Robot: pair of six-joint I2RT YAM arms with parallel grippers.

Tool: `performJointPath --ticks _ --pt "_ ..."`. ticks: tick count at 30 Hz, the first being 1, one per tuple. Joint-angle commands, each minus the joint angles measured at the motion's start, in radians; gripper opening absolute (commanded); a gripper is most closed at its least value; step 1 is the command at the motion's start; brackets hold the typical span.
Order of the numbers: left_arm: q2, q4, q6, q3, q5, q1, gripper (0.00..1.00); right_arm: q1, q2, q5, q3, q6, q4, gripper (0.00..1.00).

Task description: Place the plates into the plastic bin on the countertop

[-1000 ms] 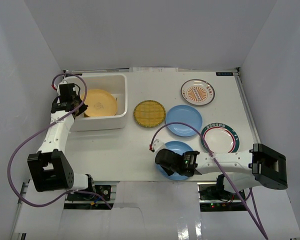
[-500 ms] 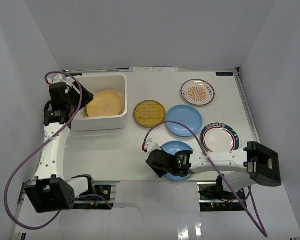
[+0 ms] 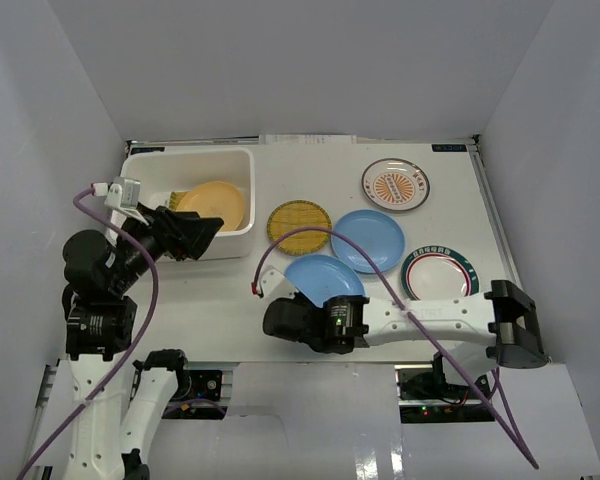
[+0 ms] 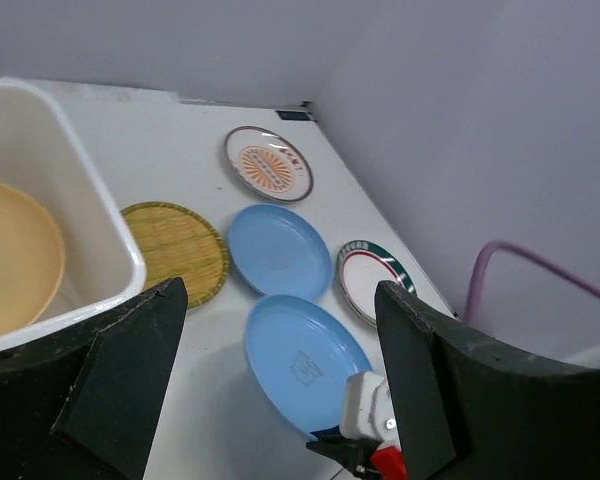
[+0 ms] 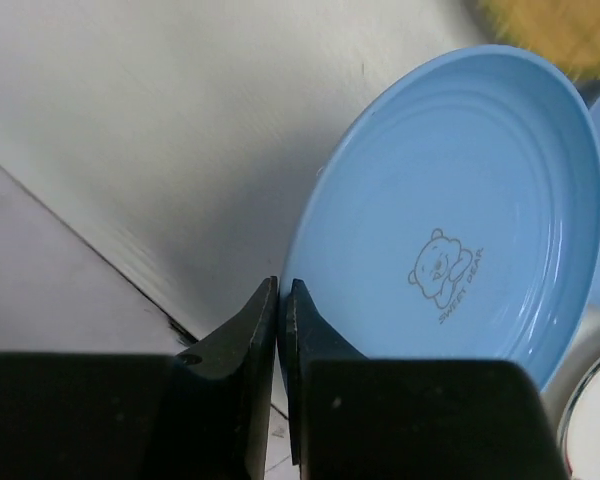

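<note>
Top view: the bin (image 3: 180, 165) sits upper left on the table (image 3: 220, 290) and holds one orange-yellow plate (image 3: 217, 204). A yellow sliver at that plate's left edge may be another; we cannot tell. Four plates lie flat right of the bin: woven plate (image 3: 299, 227), blue plate (image 3: 370, 242), orange-patterned plate (image 3: 395, 185), green-ringed plate (image 3: 438, 277). The right tool (image 3: 285, 312), low centre, grips a second blue plate (image 3: 323, 278), well apart from the bin. The left tool (image 3: 195, 235) hangs by the bin's near wall.

Left wrist view: jaws spread wide, nothing between them.

Right wrist view: the fingers (image 5: 245, 350) pinch the bear-printed plate's rim; the plate is tilted.

We judge the task early: one plate surely binned, five left.
</note>
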Motion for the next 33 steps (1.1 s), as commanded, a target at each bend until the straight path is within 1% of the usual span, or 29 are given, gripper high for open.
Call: performJointPath --ticks 1,2,3,4,6,7,8,9,10,11,12,13,15,16,17,18,20,21,22,23,26,27,29,30,31,32,33 --pt "-0.020 0.003 0.042 0.071 0.118 -0.049 0.87 0.022 -0.079 0.148 0.240 -0.104 -0.056 0.08" --pt "-0.021 -0.004 0.047 0.105 0.109 -0.058 0.87 0.022 -0.068 0.176 0.289 -0.141 -0.055 0.08" --pt "-0.020 -0.010 0.050 0.178 0.095 -0.074 0.88 0.021 -0.030 0.245 0.378 -0.238 -0.024 0.08" --pt "-0.017 -0.019 0.058 0.215 0.074 -0.081 0.89 0.021 -0.004 0.268 0.424 -0.299 -0.007 0.08" --pt "-0.005 -0.043 0.059 0.295 -0.070 -0.094 0.91 -0.005 0.059 0.272 0.518 -0.427 0.054 0.08" --pt "0.002 -0.077 0.053 0.332 -0.136 -0.107 0.92 -0.024 0.114 0.212 0.587 -0.548 0.101 0.08" --pt "0.006 -0.086 0.036 0.390 -0.265 -0.115 0.93 -0.059 0.138 0.172 0.612 -0.599 0.208 0.08" --pt "0.008 -0.096 0.029 0.413 -0.331 -0.124 0.94 -0.071 0.159 0.128 0.635 -0.644 0.261 0.08" --pt "0.009 -0.111 0.021 0.433 -0.389 -0.146 0.95 -0.085 0.196 0.039 0.661 -0.729 0.312 0.08" --pt "0.003 -0.114 0.006 0.464 -0.487 -0.158 0.96 -0.106 0.211 0.008 0.668 -0.764 0.423 0.08" --pt "-0.004 -0.113 -0.004 0.473 -0.532 -0.181 0.97 -0.119 0.248 -0.026 0.679 -0.788 0.465 0.08" --pt "-0.014 -0.097 -0.013 0.479 -0.573 -0.190 0.98 -0.134 0.268 -0.110 0.707 -0.807 0.496 0.08" --pt "-0.061 -0.065 -0.034 0.475 -0.700 -0.212 0.98 -0.169 0.314 -0.184 0.721 -0.842 0.612 0.08" --pt "-0.081 -0.015 -0.039 0.461 -0.728 -0.232 0.98 -0.180 0.326 -0.274 0.718 -0.854 0.657 0.08" --pt "-0.104 0.025 -0.041 0.414 -0.745 -0.241 0.98 -0.201 0.342 -0.313 0.722 -0.873 0.733 0.08" --pt "-0.168 0.129 -0.039 0.377 -0.747 -0.249 0.98 -0.211 0.389 -0.371 0.740 -0.876 0.751 0.08" --pt "-0.228 0.226 -0.037 0.308 -0.729 -0.249 0.98 -0.240 0.457 -0.432 0.864 -0.859 0.742 0.08" --pt "-0.250 0.258 -0.033 0.268 -0.713 -0.249 0.98 -0.249 0.531 -0.460 0.910 -0.855 0.717 0.08" --pt "-0.268 0.275 -0.031 0.263 -0.690 -0.249 0.98 -0.261 0.573 -0.501 0.952 -0.850 0.706 0.08" --pt "-0.265 0.250 -0.030 0.275 -0.678 -0.249 0.98 -0.266 0.654 -0.538 1.039 -0.841 0.670 0.08" --pt "-0.242 0.223 -0.028 0.281 -0.623 -0.249 0.98 -0.275 0.762 -0.557 1.154 -0.835 0.636 0.08" --pt "-0.236 0.219 -0.031 0.271 -0.607 -0.250 0.98 -0.278 0.814 -0.557 1.167 -0.835 0.639 0.08" --pt "-0.219 0.216 -0.042 0.261 -0.577 -0.250 0.98 -0.289 0.856 -0.545 1.184 -0.828 0.640 0.09" --pt "-0.212 0.207 -0.048 0.257 -0.577 -0.250 0.98 -0.292 0.880 -0.511 1.179 -0.828 0.646 0.10" --pt "-0.195 0.200 -0.053 0.254 -0.530 -0.250 0.98 -0.303 0.885 -0.497 1.169 -0.827 0.662 0.10" --pt "-0.187 0.197 -0.056 0.252 -0.518 -0.250 0.98 -0.311 0.883 -0.492 1.157 -0.822 0.669 0.11" --pt "-0.179 0.190 -0.059 0.249 -0.506 -0.250 0.98 -0.323 0.877 -0.491 1.121 -0.804 0.679 0.14"
